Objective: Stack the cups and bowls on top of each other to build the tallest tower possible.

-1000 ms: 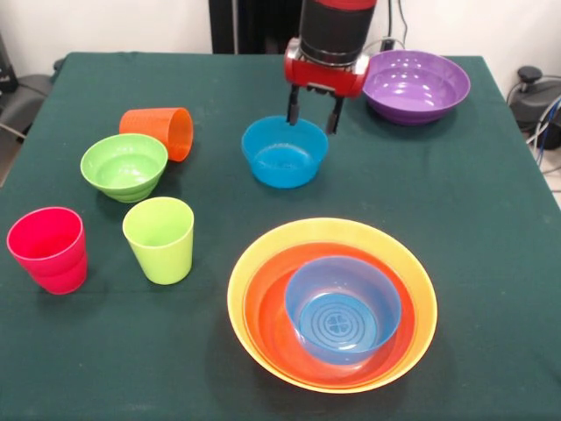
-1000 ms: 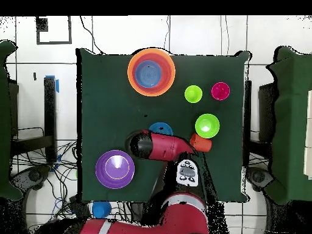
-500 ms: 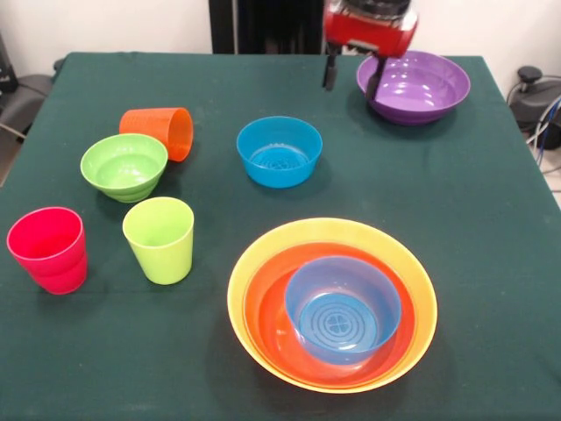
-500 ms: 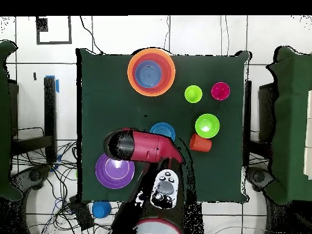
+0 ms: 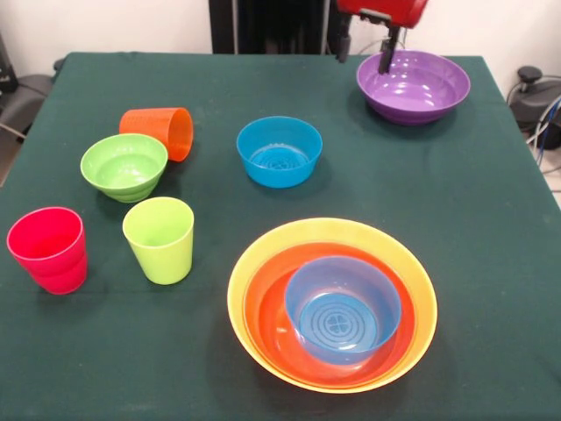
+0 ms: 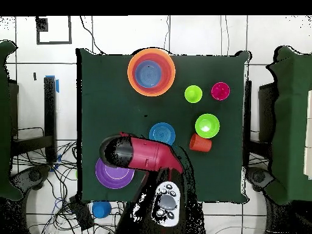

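Spread beneath everything, the dark green cloth-covered table (image 5: pixel 105 368) carries all the pieces. Largest among them is the glossy yellow-orange plastic bowl (image 5: pixel 419 298) near the front edge, with the wide red-orange bowl (image 5: pixel 263 307) nested inside it and a small translucent blue bowl (image 5: pixel 343 309) sitting in that; this nest is the only stack so far. At the far right corner stands the wide purple plastic bowl (image 5: pixel 414 85) alone. The red and black arm (image 6: pixel 146 154) reaches over it in the overhead view, covering part of it. Its gripper (image 5: pixel 365 51) hangs at the top edge of the front view, above the purple bowl's near-left rim; the two dark fingers (image 5: pixel 386 60) stand apart with nothing between them, though how high they hang over the rim is hard to judge. A second small blue bowl (image 5: pixel 279 151) rests mid-table. Left of it sits the small green bowl (image 5: pixel 124 166), and just behind that the orange plastic cup (image 5: pixel 159 132) lies on its side. The lime green cup (image 5: pixel 159 239) and the pinkish red cup (image 5: pixel 48 249) stand upright near the left edge.
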